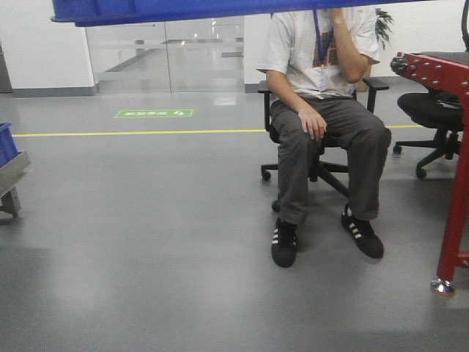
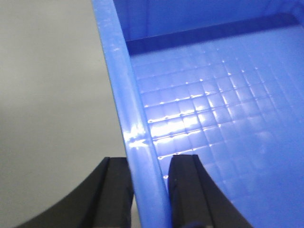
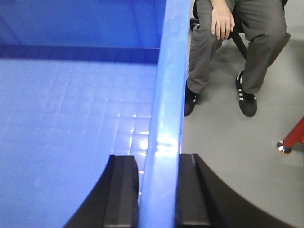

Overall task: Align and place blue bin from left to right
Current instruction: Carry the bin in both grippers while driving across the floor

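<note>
Blue bin (image 1: 183, 9): raised at the top edge of the front view, underside showing, well above the grey floor (image 1: 146, 242).
Bin inside: gridded bottom visible in both wrist views.
Left gripper (image 2: 149, 192): clamped on the bin's thick rim lip — one black finger outside the wall, one inside.
Right gripper (image 3: 156, 194): clamped on a rim too, bin interior to its left — one finger each side.
Seated person (image 1: 322, 110): beyond the bin, on a black office chair (image 1: 272, 110).
Red frame (image 1: 456, 147): far right, foot on the floor.
Yellow line (image 1: 132, 133): across the floor, green sign (image 1: 154, 113) just behind.
</note>
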